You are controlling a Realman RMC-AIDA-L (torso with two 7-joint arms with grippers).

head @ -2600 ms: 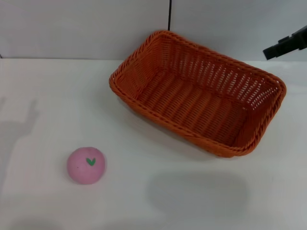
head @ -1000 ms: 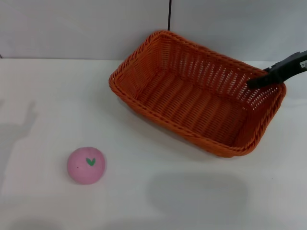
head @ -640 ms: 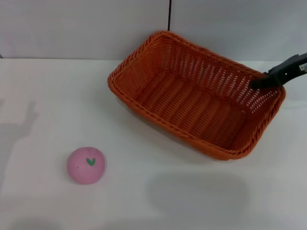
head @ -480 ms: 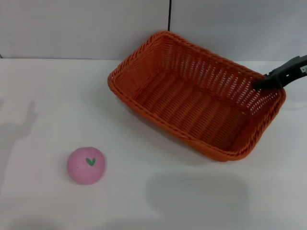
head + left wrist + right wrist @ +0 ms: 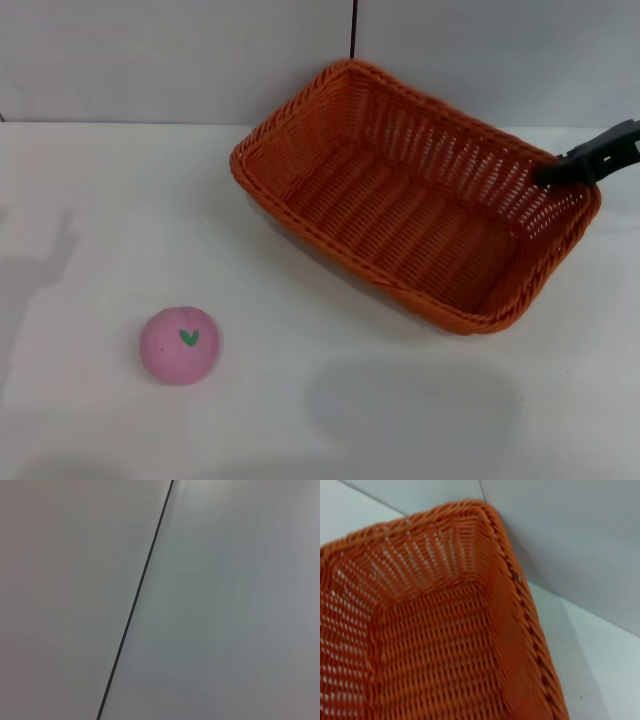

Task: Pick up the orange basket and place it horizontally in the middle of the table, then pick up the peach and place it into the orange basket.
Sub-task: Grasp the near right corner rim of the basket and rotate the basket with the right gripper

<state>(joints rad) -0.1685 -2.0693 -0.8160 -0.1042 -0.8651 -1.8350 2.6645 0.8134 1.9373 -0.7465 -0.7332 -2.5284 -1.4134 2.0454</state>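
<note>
basket nudged at its far right corner, not yet moved to the middle

a white table (image 5: 90,200) runs back to a plain grey wall (image 5: 180,60) with a dark vertical seam. the orange basket (image 5: 400,210) sits toward the back right, set at a slant, one corner close to the wall. the right gripper (image 5: 585,160) reaches in from the right edge, its dark tip at the braided rim of the far right corner; whether it is clamped on the rim or only touching, i cannot tell. a couple of seconds ago that tip hung well above and clear of the basket; since then it has come down onto the rim, and the basket has shifted and turned slightly. that suggests the first step, repositioning the basket, is under way, yet it remains slanted and off centre. the right wrist view shows the woven inside and rim, with some table and wall. the peach (image 5: 180,345) lies untouched at the front left, well apart from the basket. the left gripper is out of sight; its wrist camera faces the wall.
</note>
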